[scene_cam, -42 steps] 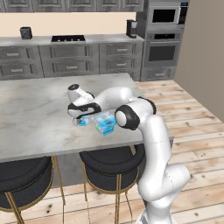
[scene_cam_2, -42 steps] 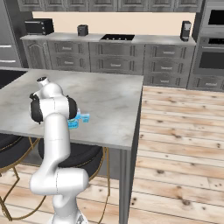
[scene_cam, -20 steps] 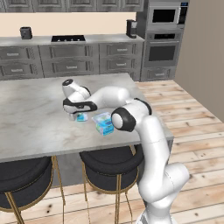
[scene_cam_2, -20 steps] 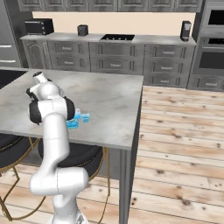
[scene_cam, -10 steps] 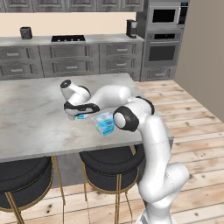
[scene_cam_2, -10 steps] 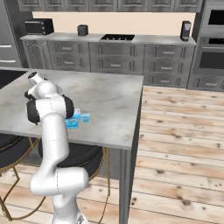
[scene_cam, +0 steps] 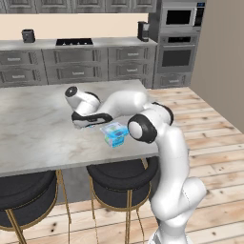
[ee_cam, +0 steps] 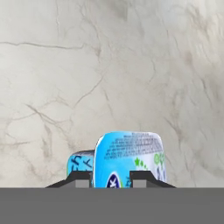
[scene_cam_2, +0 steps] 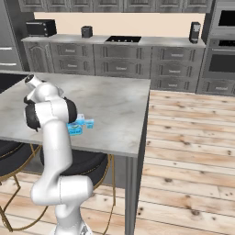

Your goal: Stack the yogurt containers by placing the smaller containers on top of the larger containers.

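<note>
Larger container (scene_cam: 116, 134) sits near the island counter (scene_cam: 38, 128) front edge; smaller container (scene_cam_2: 89, 123) just beside it. Arm folded low over the counter; gripper (ee_cam: 111, 178) jaws narrow, grip unclear.

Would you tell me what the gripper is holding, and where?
It cannot be told: the gripper frames a smaller yogurt container at its lower edge; contact is unclear.

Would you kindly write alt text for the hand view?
Two blue-and-white yogurt containers are seen over a marble counter: the smaller one at the gripper is nearest, the other sits on the counter, on its left. The gripper has its dark fingertips low around the nearest one; contact is unclear.
</note>
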Available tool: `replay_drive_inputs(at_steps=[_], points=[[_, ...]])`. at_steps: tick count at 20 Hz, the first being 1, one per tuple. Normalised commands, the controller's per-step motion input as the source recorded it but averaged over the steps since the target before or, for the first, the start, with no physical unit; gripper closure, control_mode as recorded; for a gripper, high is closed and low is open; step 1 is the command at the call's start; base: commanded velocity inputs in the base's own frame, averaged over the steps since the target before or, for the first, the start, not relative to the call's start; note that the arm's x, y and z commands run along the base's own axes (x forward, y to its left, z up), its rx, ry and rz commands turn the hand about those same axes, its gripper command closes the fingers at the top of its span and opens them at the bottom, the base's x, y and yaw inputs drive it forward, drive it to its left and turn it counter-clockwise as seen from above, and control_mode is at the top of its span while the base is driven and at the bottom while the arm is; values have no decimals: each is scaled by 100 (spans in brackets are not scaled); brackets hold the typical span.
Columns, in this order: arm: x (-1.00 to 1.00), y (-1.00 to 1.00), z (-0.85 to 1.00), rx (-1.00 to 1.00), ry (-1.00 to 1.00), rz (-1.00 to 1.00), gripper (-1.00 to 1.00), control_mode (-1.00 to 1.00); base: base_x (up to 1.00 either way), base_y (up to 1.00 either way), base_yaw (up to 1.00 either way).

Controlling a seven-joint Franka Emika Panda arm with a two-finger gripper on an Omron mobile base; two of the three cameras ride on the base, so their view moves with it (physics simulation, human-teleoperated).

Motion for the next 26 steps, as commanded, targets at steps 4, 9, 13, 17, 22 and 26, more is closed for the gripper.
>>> replay_drive_inputs(at_steps=[4, 9, 13, 17, 22, 26], points=[[-22, -1, 28, 0, -4, -4, 100, -100, 0, 0, 0], [-27, -4, 28, 0, -3, -7, 100, -100, 0, 0, 0], [-33, -12, 23, -1, -2, -7, 100, -100, 0, 0, 0], [-30, -13, 24, -4, -4, -9, 100, -100, 0, 0, 0], [-33, -21, 20, -3, -2, -12, 100, -100, 0, 0, 0], [-35, -24, 17, -1, -1, -13, 100, -100, 0, 0, 0]])
